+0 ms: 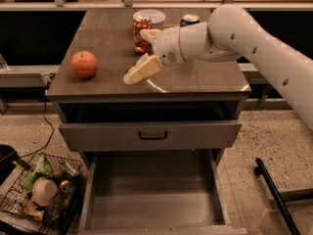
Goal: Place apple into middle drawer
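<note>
The bench [107, 28] stands above the middle drawer [151, 204], which is pulled out. The gripper [138, 56] hovers over the bench, jaws apart, empty. The apple [83, 64] sits near left; probably firm, smooth and light, best gripped across its widest part.

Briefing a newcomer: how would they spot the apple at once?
On the brown cabinet top, the apple sits alone near the left edge, left of the gripper. It is round and red-orange, unlike the cylindrical red soda can farther back.
</note>
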{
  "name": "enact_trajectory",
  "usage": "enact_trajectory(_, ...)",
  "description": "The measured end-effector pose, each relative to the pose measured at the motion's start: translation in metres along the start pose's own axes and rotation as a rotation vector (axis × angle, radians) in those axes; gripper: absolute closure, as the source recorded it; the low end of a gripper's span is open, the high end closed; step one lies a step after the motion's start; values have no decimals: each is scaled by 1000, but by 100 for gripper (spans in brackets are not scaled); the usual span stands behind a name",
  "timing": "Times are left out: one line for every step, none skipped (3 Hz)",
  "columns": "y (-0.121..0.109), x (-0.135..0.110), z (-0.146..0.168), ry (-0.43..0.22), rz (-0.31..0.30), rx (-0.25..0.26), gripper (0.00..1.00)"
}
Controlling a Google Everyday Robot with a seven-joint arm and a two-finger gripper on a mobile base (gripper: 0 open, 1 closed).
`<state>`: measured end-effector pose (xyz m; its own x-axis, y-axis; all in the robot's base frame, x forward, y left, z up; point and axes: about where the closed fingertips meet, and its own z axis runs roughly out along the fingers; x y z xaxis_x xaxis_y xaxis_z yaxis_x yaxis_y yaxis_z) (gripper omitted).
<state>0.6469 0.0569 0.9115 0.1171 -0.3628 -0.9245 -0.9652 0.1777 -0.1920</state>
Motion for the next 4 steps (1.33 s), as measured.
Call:
enact_trajectory(-8,6,24,-19,47,3,0)
enact_trajectory(-17,7,48,-45,82,-2,0)
enact_trajectory(-21,7,65,-62,95,-15,0)
enact_trajectory(-21,5,84,-66,94,-46,0)
